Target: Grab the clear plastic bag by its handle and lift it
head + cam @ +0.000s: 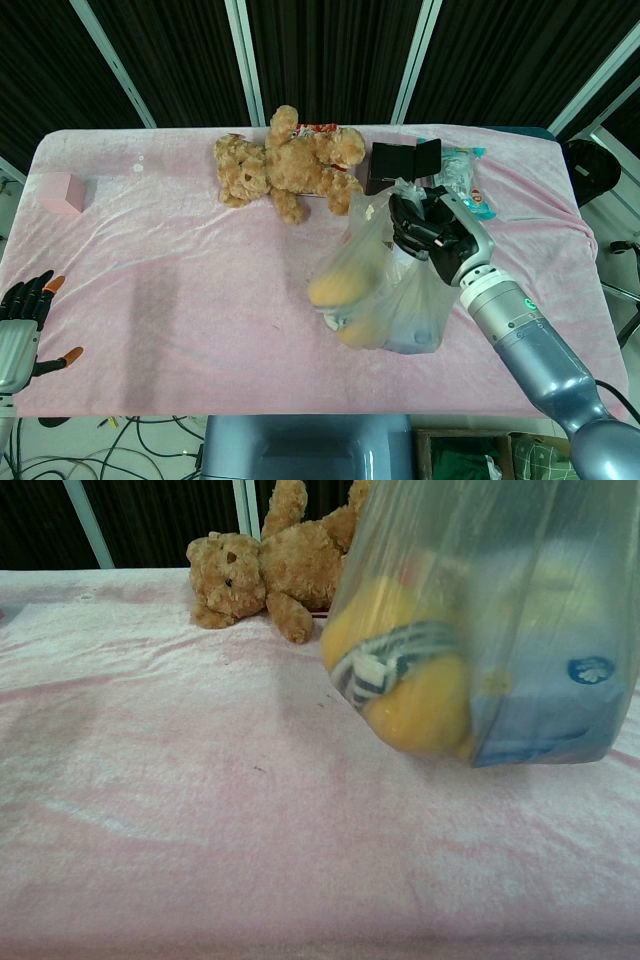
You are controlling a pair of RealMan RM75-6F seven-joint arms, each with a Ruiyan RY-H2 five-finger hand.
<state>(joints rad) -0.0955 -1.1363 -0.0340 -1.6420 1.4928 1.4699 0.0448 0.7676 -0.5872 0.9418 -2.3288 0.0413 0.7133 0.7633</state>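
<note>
Bench (180, 280) left and middle: bare pink cloth is seen from the left edge to the bag; wide passage is offered here.
Front strip: open cloth is seen along the near edge in the chest view.
Rear middle: blocked by the teddy bear (290, 165), lying down.
Rear right: blocked by the black box (395, 168), with the blue packet (462, 182) just beside it.
Right middle: taken up by the clear plastic bag (385, 290), hung from the right hand (430, 232), clear of the cloth.
Far left rear: a small pink block (62, 192) is noted, well apart from everything.
Front-left corner: the left hand (22, 320) is parked off the edge.
</note>
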